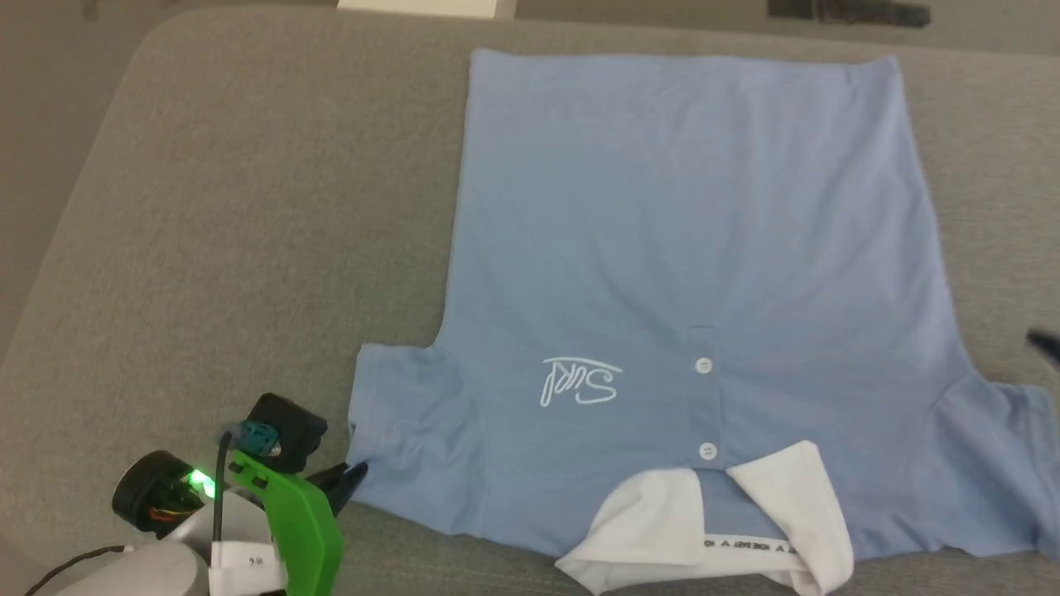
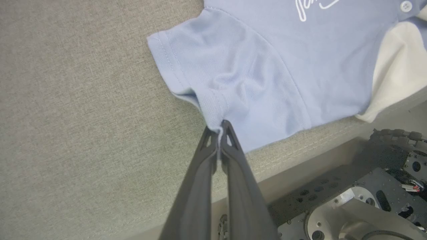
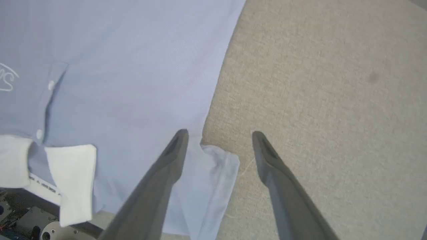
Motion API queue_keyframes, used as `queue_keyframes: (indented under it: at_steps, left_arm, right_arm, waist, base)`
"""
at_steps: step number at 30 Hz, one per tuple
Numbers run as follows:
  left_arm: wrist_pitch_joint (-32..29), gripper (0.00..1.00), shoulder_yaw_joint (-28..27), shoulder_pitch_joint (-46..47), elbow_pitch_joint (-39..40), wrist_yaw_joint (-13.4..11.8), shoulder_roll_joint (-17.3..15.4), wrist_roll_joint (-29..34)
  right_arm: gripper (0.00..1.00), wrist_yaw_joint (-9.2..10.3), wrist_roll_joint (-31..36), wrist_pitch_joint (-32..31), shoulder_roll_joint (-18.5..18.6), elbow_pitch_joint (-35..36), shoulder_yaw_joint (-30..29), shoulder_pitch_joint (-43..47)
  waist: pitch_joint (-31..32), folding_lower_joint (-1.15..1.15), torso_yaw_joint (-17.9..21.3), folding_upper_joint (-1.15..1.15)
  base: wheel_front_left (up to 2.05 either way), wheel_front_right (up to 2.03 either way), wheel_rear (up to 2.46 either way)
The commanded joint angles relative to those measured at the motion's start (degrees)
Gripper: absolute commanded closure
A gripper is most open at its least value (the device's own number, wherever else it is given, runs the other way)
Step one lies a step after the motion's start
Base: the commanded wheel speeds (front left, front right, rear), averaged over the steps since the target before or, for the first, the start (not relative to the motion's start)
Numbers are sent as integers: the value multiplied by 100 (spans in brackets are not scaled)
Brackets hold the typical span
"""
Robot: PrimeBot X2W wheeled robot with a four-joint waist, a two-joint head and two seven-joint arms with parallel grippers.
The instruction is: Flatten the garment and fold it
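Carrying everything, the grey worktop [image 1: 248, 248] holds the garment [image 1: 687, 207] face up and mostly smooth, with its body running away from the white collar [image 1: 654, 521], which lies at the near edge. Left of the collar, the left fingers [image 2: 235, 166] are pinched tight on the hem corner of the left sleeve [image 2: 213, 76]. Right of the collar, the right fingers [image 3: 163, 176] stand wide, holding nothing, either side of the hem of the right sleeve [image 3: 213, 173]. A one-sided tug from the left would likely drag the whole shirt sideways and rumple it. The left wrist view makes that pinch plain, whereas the head view half hides it behind the arm. The right wrist view shows the right sleeve creased, a detail the head view crops.
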State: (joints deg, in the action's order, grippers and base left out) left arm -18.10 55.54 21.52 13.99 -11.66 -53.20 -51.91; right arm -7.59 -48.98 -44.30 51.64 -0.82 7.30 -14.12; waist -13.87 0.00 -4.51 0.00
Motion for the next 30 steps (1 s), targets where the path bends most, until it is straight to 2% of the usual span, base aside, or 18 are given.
queue_keyframes:
  at_steps: [1,8,15,16,18,25,30]
  left_arm:
    - [-64,100,-19,103,214,-83,-85,59]
    - [-73,100,-90,204,1001,-344,-235,337]
    - [126,100,-128,355,1356,-579,68,650]
    - [174,100,-104,434,1413,-577,186,762]
    - [200,100,-92,496,1460,-560,248,832]
    - [279,100,-87,578,1465,-555,388,909]
    - [374,100,-90,551,1386,-582,470,907]
  right_arm:
    - [0,10,65,-199,-92,91,-161,-284]
    - [0,10,475,-1277,-321,-21,-617,-1830]
    - [0,10,1302,-2091,-456,-752,-591,-3654]
    - [0,10,1669,-2289,-504,-1163,-591,-4267]
    - [0,10,1931,-2363,-526,-1514,-675,-4686]
    - [0,10,2454,-2429,-418,-2168,-624,-5399]
    - [0,10,2510,-2546,-340,-2353,-358,-5416]
  waist:
    - [-559,0,-465,0]
    - [-1492,0,-1009,0]
    - [-2281,0,-1414,0]
    - [-2506,0,-1559,0]
    - [-2668,0,-1670,0]
    - [-2983,0,-1922,0]
    - [-3052,0,-1965,0]
  base:
    - [0,0,0]
    - [0,0,0]
    - [0,0,0]
    - [0,0,0]
    - [0,0,0]
    - [0,0,0]
    - [0,0,0]
